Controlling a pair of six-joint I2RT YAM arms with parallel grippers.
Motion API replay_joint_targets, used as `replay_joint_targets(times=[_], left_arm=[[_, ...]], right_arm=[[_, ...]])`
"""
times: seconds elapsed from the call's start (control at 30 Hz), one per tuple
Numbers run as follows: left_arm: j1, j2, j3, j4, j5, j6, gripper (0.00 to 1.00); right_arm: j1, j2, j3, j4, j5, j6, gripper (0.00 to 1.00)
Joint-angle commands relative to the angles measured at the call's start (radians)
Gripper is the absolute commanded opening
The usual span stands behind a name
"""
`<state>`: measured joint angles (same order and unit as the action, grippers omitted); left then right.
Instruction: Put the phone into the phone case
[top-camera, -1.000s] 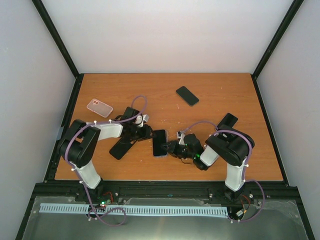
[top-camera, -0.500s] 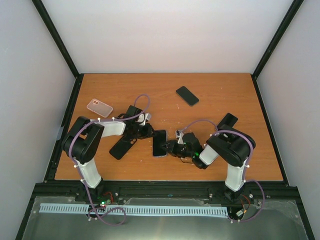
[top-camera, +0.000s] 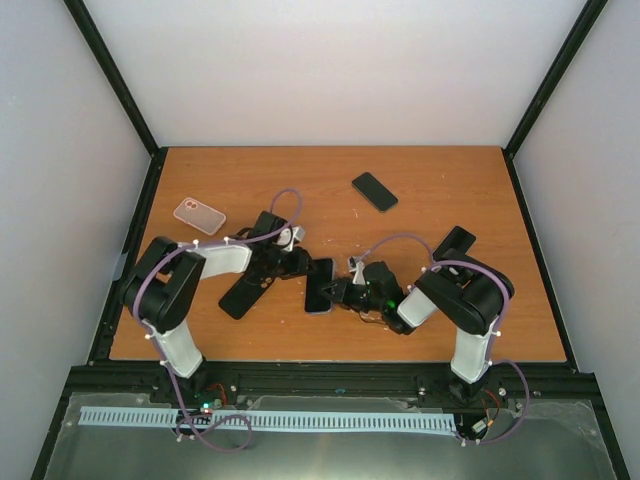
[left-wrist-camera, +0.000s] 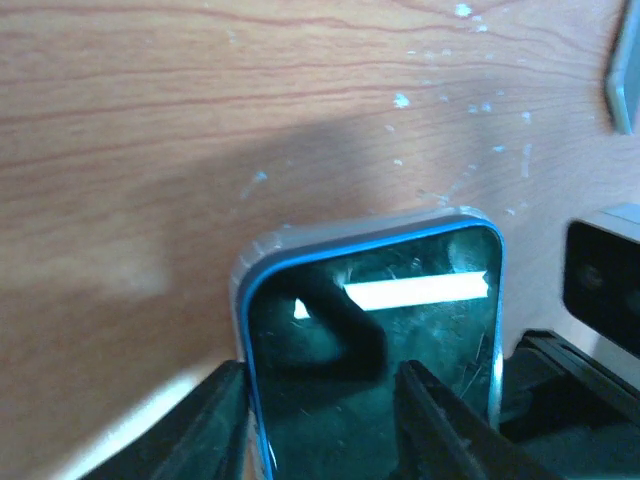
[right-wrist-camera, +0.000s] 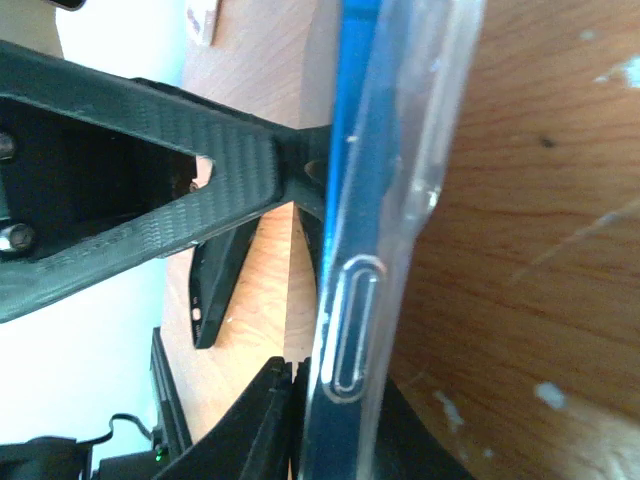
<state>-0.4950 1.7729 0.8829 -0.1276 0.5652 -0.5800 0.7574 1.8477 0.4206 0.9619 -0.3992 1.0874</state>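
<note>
Phone (top-camera: 319, 285) lies in clear phone case (left-wrist-camera: 300, 240); right gripper (right-wrist-camera: 335, 400) at 3 o'clock pinches its edge; left gripper (left-wrist-camera: 322, 378) at 11 o'clock half open, gripping nothing

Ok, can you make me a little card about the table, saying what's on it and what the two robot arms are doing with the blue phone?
table: wooden
blue phone: in the middle, between both arms
clear case: wrapped around the blue phone's edge
left jaws: apart, tips down at the phone's screen
right jaws: pinching the phone's edge
pink case: far left, nobody touching it
dark phone: far side, lying flat
dark slab by left arm: phone or case, cannot tell
dark slab by right arm: partly hidden
</note>
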Motion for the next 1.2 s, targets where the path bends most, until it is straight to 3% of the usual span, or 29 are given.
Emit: replay_joint_targets(times=[0.0, 0.13, 0.33, 0.5, 0.6, 0.73, 1.0, 1.17], left_arm=[[-0.003, -0.172, -0.016, 0.001, 0.06, -0.023, 0.43], [0.046, -0.313, -0.01, -0.065, 0.067, -0.02, 0.55], [0.121, -0.508, 0.004, -0.181, 0.065, -0.007, 0.66], [0.138, -0.636, 0.005, -0.204, 0.075, 0.002, 0.85], [0.145, -0.681, -0.015, -0.15, 0.177, -0.003, 0.9], [0.145, -0.759, -0.054, -0.004, 0.297, -0.098, 0.91], [0.146, -0.878, -0.087, 0.139, 0.349, -0.211, 0.9], [0.146, -0.871, -0.147, 0.322, 0.419, -0.341, 0.78]], right_arm=[[-0.01, -0.013, -0.026, 0.035, -0.032, -0.004, 0.12], [-0.012, -0.056, -0.029, 0.066, -0.087, 0.008, 0.05], [-0.012, -0.164, -0.018, 0.106, -0.173, 0.058, 0.06], [-0.013, -0.317, 0.04, -0.028, -0.25, 0.009, 0.09], [-0.013, -0.423, 0.078, -0.15, -0.254, -0.027, 0.08], [-0.012, -0.554, 0.111, -0.207, -0.27, -0.017, 0.08], [-0.011, -0.732, 0.161, -0.309, -0.26, -0.033, 0.09], [-0.01, -0.777, 0.146, -0.248, -0.286, -0.023, 0.1]])
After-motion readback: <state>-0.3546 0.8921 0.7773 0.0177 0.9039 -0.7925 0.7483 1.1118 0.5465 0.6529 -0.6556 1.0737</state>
